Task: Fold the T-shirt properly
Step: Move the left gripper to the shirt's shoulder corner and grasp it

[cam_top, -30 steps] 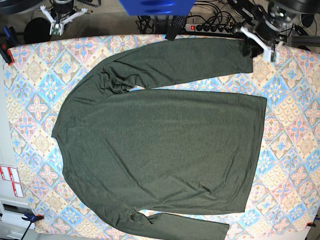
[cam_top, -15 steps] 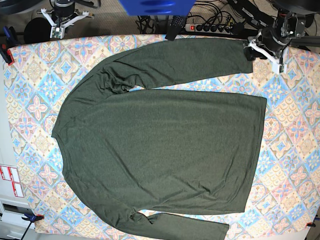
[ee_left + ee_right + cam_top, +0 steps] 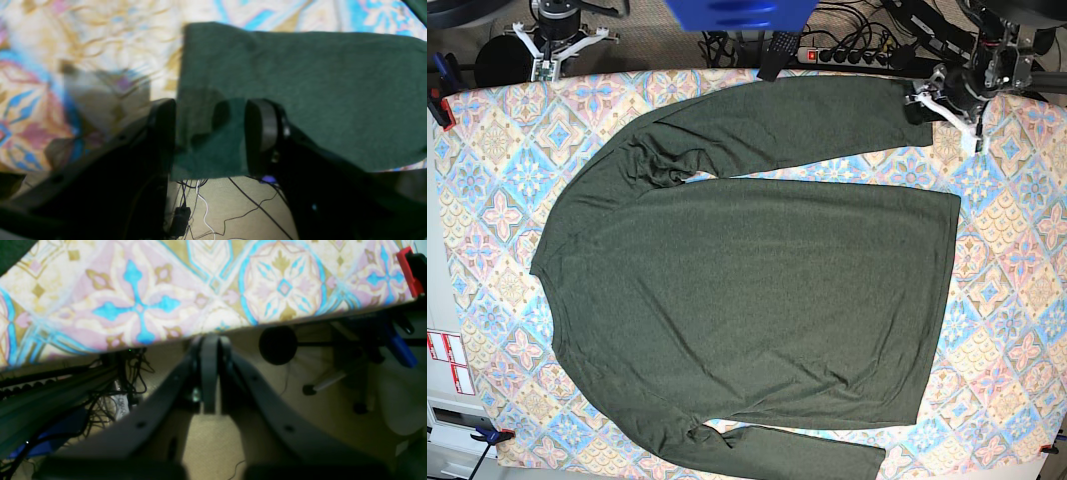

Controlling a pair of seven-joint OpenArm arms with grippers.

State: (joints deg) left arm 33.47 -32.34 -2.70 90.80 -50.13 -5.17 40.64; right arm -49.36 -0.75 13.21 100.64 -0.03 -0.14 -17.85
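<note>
Patterned tile-print cloth covers the whole desk (image 3: 1007,330), pink, blue and gold, with cables and a power strip trailing off the far edge. Spread flat on it is the T-shirt (image 3: 747,290), dark olive, long sleeved, lying sideways in the base view with one sleeve running along the far edge and the other hanging partly off the near edge.

So the left gripper (image 3: 210,133) is at the cuff (image 3: 917,100) of that far sleeve, right at the desk's edge. In the left wrist view its jaws stand apart, with the cuff's corner lying between them, and nothing is pinched yet as far as I can see. The right gripper (image 3: 210,373) hangs off the other far corner with its jaws pressed together on nothing, well away from the fabric.

My read is that we're at the very start: grabbing the sleeve end to fold it in over the body.

Tips if you're doing this step:
- Get both layers of the cuff between the pads before closing. Knit like this is floppy, and a grip on just the top layer will let it peel open.
- Bite a bit further in from the corner, because an edge-only pinch slips.
- Lift just enough to clear the cloth, then carry the sleeve across so it lands straight on the torso.
- Watch the bunching near the armpit (image 3: 662,165), since it looks likely to drag.
</note>
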